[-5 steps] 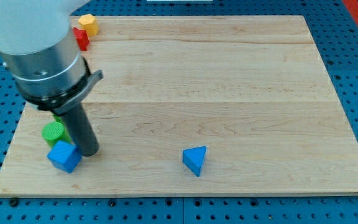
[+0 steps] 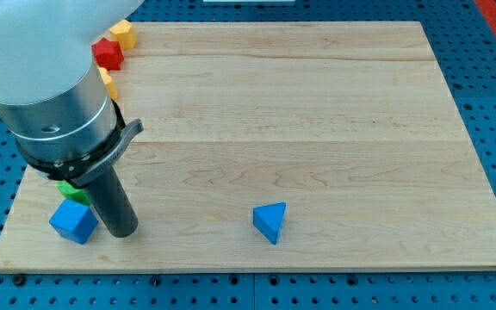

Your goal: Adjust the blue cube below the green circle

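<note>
The blue cube (image 2: pixel 73 221) lies near the board's lower left corner. The green circle (image 2: pixel 74 191) sits just above it, mostly hidden behind the arm; only a small green part shows. My tip (image 2: pixel 121 231) rests on the board just right of the blue cube, touching or almost touching its right side.
A blue triangle (image 2: pixel 270 221) lies at the bottom middle. A red block (image 2: pixel 108 52) and a yellow block (image 2: pixel 123 33) sit at the top left, another yellow block (image 2: pixel 107 83) peeks out beside the arm. The wooden board's (image 2: pixel 317 129) left edge is close to the cube.
The blue cube has slid left and slightly down. My tip has moved down and slightly left after it. The arm now covers more of the green circle.
</note>
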`<action>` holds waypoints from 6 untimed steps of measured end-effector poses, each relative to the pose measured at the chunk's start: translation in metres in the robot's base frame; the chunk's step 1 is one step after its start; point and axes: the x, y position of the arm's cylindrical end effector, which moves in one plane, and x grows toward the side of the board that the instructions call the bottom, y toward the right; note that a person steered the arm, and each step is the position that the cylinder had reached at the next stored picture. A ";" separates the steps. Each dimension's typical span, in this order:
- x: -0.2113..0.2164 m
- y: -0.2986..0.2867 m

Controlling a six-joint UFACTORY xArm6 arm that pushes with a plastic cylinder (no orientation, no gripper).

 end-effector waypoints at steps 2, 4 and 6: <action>0.000 -0.029; 0.001 -0.004; 0.045 0.086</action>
